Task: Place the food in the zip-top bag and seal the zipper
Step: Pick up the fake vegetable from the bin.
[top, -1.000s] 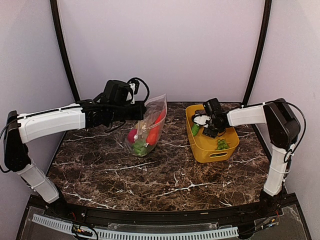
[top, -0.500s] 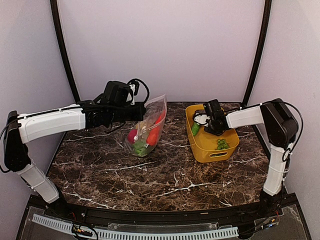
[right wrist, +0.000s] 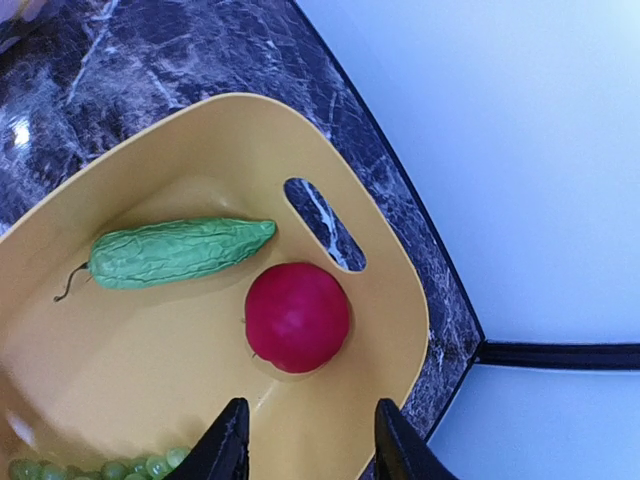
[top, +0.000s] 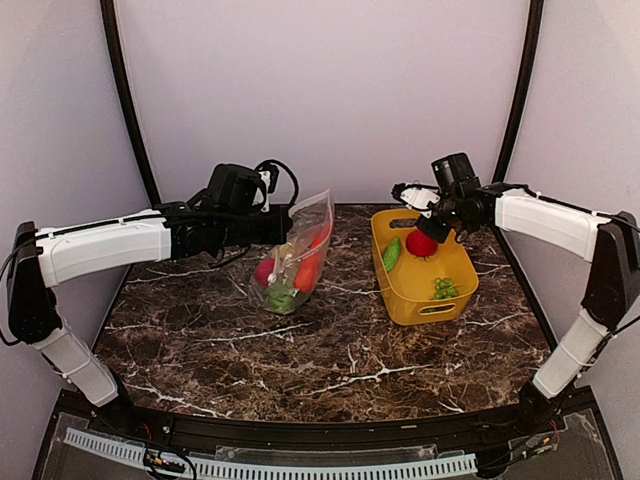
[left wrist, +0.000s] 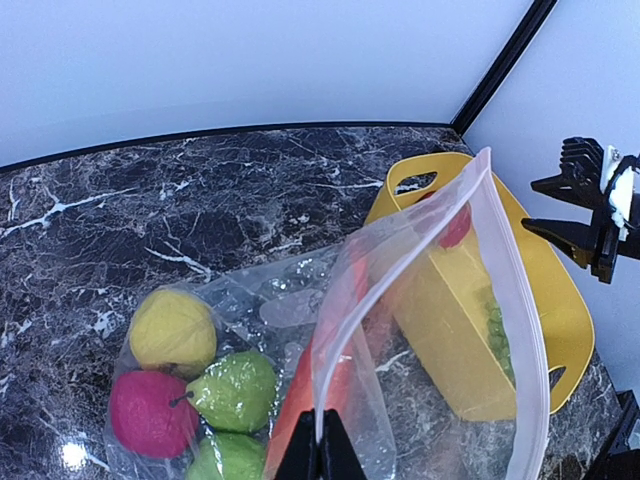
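The zip-top bag (top: 297, 252) stands open on the table. It holds a yellow fruit (left wrist: 172, 331), a red one (left wrist: 148, 413), a green one (left wrist: 234, 389) and a red pepper (left wrist: 300, 415). My left gripper (left wrist: 321, 445) is shut on the bag's mouth edge by the pale zipper (left wrist: 395, 272) and holds it up. It also shows in the top view (top: 283, 224). My right gripper (right wrist: 312, 445) is open and empty, above a red round fruit (right wrist: 297, 317). A green cucumber (right wrist: 178, 252) and green grapes (right wrist: 95, 469) lie beside that fruit.
The fruit, cucumber and grapes lie in a yellow basket (top: 410, 297) at the back right of the marble table. The basket's handle slot (right wrist: 322, 222) is by the red fruit. Curved black frame bars and pale walls close the back and sides.
My right gripper has risen out of the basket. The red round fruit now shows lying in the basket. The left arm and bag have not moved.
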Controlling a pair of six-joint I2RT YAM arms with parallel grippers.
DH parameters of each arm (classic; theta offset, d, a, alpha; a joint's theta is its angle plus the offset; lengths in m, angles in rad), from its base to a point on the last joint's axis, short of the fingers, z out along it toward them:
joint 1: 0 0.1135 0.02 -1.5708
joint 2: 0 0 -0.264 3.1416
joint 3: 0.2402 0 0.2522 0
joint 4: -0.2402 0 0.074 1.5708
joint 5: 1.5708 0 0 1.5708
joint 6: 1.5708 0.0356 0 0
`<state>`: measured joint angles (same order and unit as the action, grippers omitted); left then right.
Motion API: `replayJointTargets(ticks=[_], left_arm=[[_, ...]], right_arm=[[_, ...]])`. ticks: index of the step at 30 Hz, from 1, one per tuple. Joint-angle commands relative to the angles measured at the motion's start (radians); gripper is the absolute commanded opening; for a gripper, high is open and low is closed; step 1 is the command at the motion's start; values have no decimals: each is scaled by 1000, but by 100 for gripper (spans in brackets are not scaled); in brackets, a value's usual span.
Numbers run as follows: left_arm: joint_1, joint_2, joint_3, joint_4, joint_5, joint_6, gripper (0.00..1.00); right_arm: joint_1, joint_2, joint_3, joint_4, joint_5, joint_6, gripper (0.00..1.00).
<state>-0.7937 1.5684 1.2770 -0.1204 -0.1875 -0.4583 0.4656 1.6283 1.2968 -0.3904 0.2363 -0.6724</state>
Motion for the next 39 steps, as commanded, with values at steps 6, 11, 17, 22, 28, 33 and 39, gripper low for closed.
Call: replayJointTargets(ticks=[6, 11, 17, 22, 28, 33, 39], left_arm=[[6, -19, -1, -1, 22, -8, 1], [7, -32, -14, -11, 8, -3, 1], [8, -31, -14, -12, 14, -10, 1], [8, -37, -23, -10, 13, -12, 1], [7, -27, -15, -5, 27, -13, 1], [8, -26, -7, -6, 37, -16, 1], [8, -35, -12, -14, 31, -16, 1]], right_arm=[[-103, 178, 135, -181, -259, 136, 71], [-124, 276, 169, -139, -194, 55, 83], [-132, 358, 221, -104, -189, 42, 84], [-131, 396, 242, -76, -167, 61, 84], [-133, 441, 251, -42, -184, 115, 84], [-133, 470, 251, -14, -168, 141, 82], [-134, 406, 203, 7, -198, 175, 58]])
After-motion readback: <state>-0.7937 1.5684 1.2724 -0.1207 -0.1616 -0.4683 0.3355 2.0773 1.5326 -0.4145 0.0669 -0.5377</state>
